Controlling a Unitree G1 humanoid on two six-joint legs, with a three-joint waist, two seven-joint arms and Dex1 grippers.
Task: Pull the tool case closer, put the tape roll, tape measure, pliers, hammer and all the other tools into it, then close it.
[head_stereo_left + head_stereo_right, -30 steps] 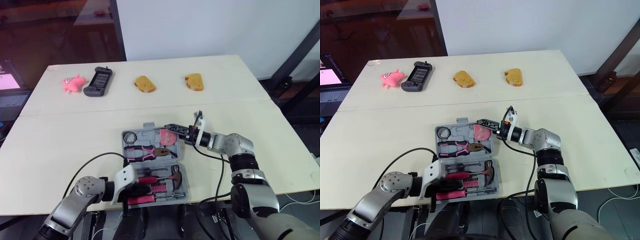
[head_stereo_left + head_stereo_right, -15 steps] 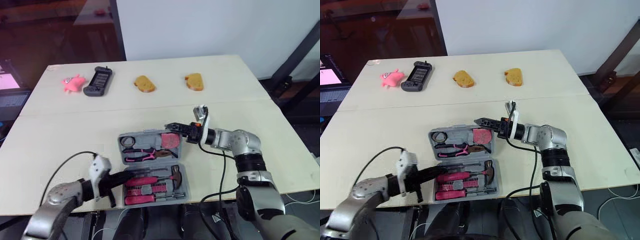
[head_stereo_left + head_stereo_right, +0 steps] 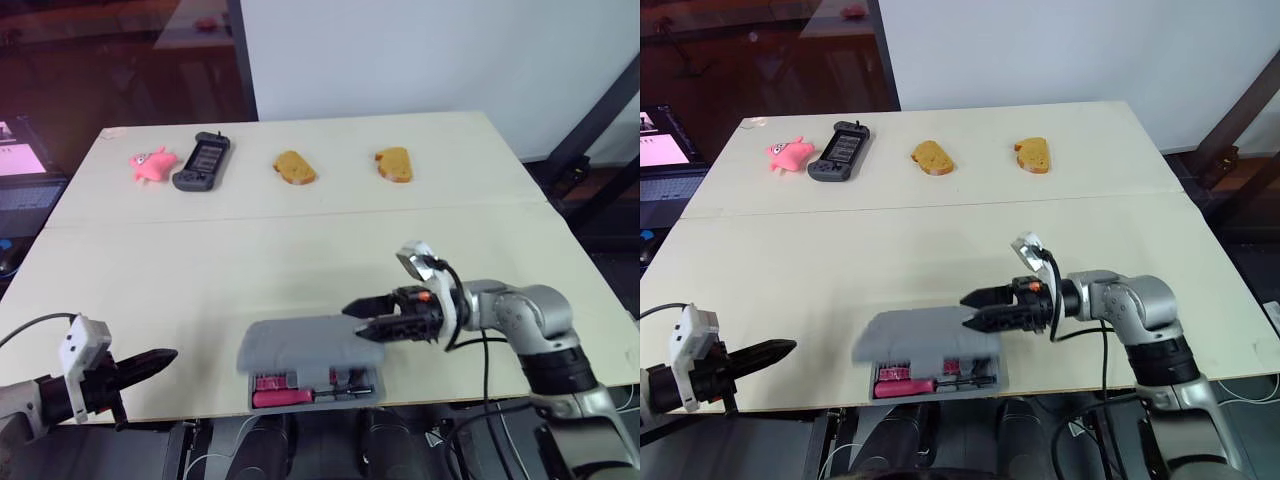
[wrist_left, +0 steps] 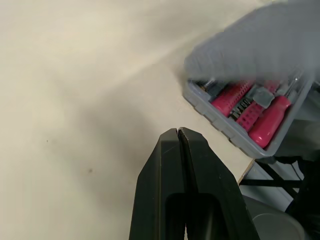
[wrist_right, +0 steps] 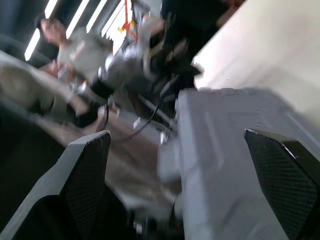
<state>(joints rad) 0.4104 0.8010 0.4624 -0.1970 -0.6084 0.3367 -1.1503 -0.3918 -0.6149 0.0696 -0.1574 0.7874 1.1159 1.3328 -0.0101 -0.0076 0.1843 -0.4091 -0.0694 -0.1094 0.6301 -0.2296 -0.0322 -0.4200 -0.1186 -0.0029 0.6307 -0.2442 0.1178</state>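
Right gripper [image 3: 358, 322]: fingers spread wide, holding nothing, lower centre-right of the head views, tips at the right edge of the lid [image 3: 305, 344]. The right wrist view has the lid between the two fingers. Can't tell if either one touches it.

Left gripper [image 4: 178, 131]: fingers pressed together, empty, lower left of frame, well apart from the case.

Tool case [image 3: 933, 362]: lower centre, near the front edge of the table [image 3: 200, 280]. Lid is most of the way down but not flat. Pink-handled tools [image 3: 300, 388] show through the front gap. I read this as the closing step, latches not done.

Risks:
- A proud handle props the lid, so it won't seat. Forcing it could skew the hinge or pop tools out of their slots.
- The lower finger sits level with the lid rim. It's on the lid's outer side, so the lid won't come down on it.
- Pressing from the right with nothing bracing the left could slide or spin the case. In the left wrist view its corner looks at or over the table edge, so it could tip off.
- Lid down is not the same as latched.

Upper frame clutter, bread slices [image 3: 294, 167] and handheld [image 3: 203, 160], is well clear.
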